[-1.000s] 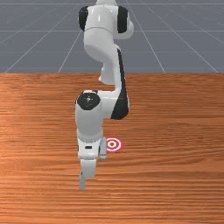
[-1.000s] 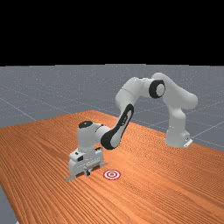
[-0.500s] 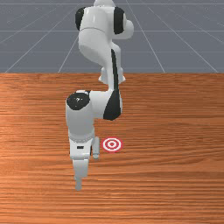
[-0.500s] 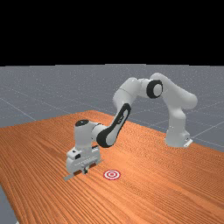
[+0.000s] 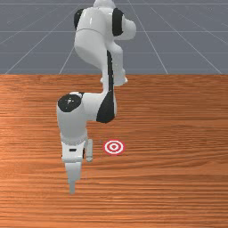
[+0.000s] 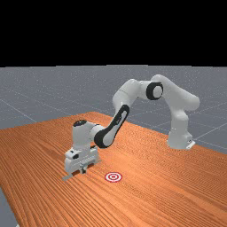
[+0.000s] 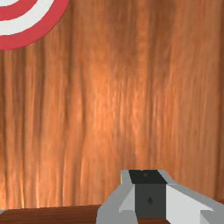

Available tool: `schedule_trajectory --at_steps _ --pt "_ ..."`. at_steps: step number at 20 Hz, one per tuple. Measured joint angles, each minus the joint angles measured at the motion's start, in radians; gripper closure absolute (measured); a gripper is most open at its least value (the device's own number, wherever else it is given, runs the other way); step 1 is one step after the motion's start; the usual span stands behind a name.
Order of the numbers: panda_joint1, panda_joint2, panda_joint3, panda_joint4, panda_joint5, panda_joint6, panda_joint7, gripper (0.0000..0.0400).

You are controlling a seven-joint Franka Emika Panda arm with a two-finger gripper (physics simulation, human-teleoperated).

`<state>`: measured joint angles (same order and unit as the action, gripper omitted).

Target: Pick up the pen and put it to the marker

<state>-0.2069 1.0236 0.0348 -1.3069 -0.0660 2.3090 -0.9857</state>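
The gripper (image 6: 83, 167) is low over the table in the far view, and its hand (image 5: 73, 171) stands to the target's left in the front view. A grey stick, which looks like the pen (image 5: 72, 186), pokes out beyond the hand toward the front view's bottom. Its end (image 6: 67, 178) shows low beside the hand in the far view; the middle is hidden. The wrist view has the gripper (image 7: 150, 192) in front of a dark brown strip. Whether it holds the pen is unclear. The marker, a red and white ringed target (image 5: 114, 147), lies flat (image 6: 113, 177), apart from the pen.
Wooden table (image 5: 173, 187) surrounds the target and continues toward the front view's right. The arm (image 6: 119, 124) reaches over the table from its base (image 6: 178, 138). The table's front edge runs along the far view's left.
My hand has moved toward the front view's left, farther from the target. The pen's visible end has shifted the same way and now lines up more closely with the hand.
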Motion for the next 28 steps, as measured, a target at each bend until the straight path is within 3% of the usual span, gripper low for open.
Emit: schedule_trajectory --at_steps 3,5,8,9,13,14,15,16,20,21,25,27,28 --pt "-0.028 -0.104 0.026 -0.181 0.019 0.225 -0.009 0.0400" --pt "-0.041 -0.182 0.040 -0.244 0.030 0.251 -0.021 0.0400" --pt "-0.008 -0.198 0.002 -0.132 0.018 -0.010 0.032 0.0400" --pt "-0.012 -0.185 0.006 -0.097 0.012 -0.051 0.003 0.0400" --pt "-0.086 -0.154 0.028 -0.043 0.008 -0.052 -0.167 0.0400" --pt "-0.101 -0.143 0.024 -0.023 0.012 -0.060 -0.174 0.0400" --pt "-0.080 -0.141 -0.017 -0.031 -0.006 -0.035 -0.088 0.0400" --pt "-0.089 -0.075 -0.005 0.086 0.010 -0.149 -0.106 0.0400" --pt "-0.088 -0.002 -0.008 0.105 0.008 -0.097 -0.104 0.0400" --pt "-0.098 -0.024 0.003 0.041 0.010 -0.022 -0.131 0.0400" --pt "-0.109 0.002 0.002 0.083 0.017 -0.019 -0.130 0.0400" --pt "-0.105 0.147 0.014 0.366 0.031 -0.182 -0.140 0.0400" --pt "-0.096 0.134 0.001 0.336 0.018 -0.159 -0.126 0.0400"
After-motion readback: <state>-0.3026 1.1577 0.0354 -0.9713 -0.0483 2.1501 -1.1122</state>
